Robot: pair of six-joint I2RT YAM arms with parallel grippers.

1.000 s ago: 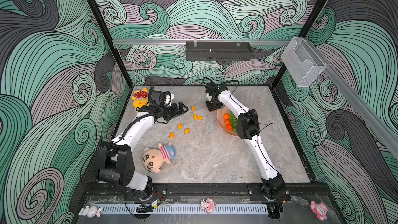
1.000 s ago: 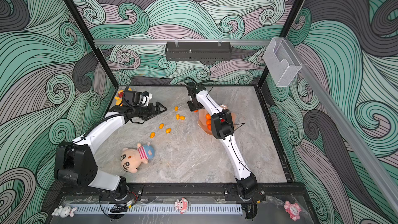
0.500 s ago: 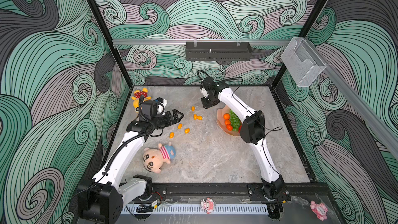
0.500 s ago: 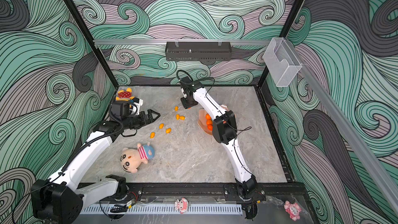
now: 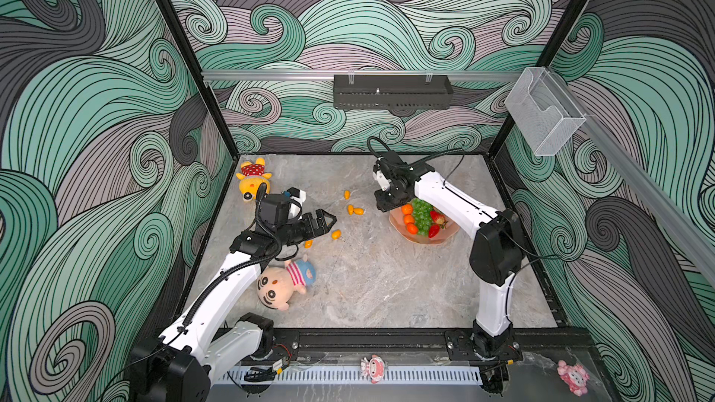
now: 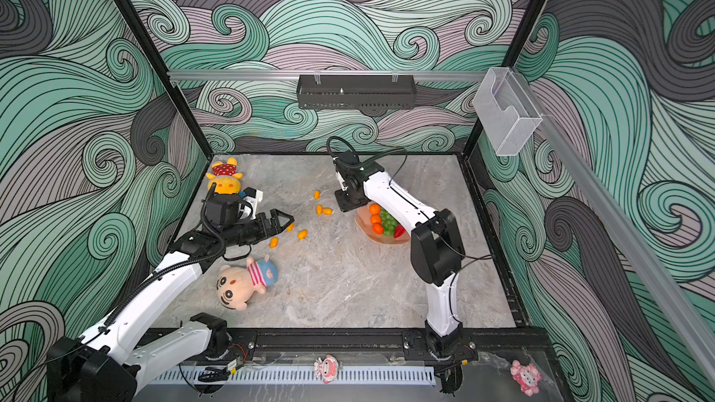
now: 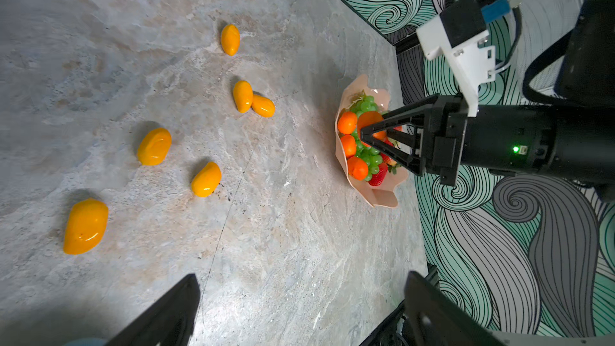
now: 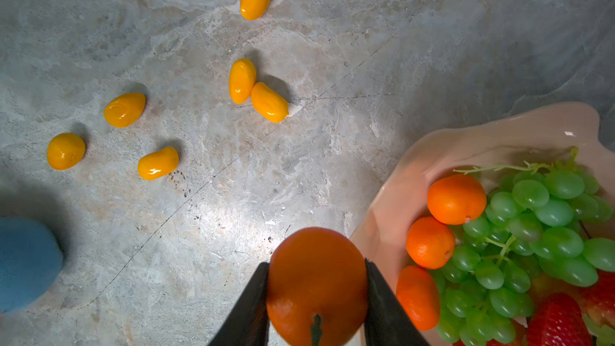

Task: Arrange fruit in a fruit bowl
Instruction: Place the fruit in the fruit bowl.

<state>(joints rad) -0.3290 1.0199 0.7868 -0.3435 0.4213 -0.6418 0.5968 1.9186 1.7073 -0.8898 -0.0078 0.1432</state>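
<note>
Since the earlier frame our right pincer [image 8: 316,266] has swung beside the fruit bowl [image 8: 499,138], clamping a tangerine [image 8: 316,287]. We count three tangerines [image 8: 456,198], grapes [image 8: 532,214] and strawberries [image 8: 559,321] inside; six kumquats [image 8: 243,79] wait before our spread, empty left pincer [image 5: 329,222].

Six kumquats [image 7: 154,146] lie on the marble desk [image 7: 299,228]. Two of them touch each other and the other four lie apart. Farther away, near the wall [image 7: 499,244], stands the pink bowl [image 7: 376,196]. It holds three tangerines [image 7: 348,145], green grapes [image 7: 366,106] and strawberries. The right tool [image 7: 368,134] is seen in front of the bowl and grips one more tangerine [image 7: 370,120]. The left tool [image 7: 301,281] shows two dark fingers [image 7: 166,314], wide apart.
</note>
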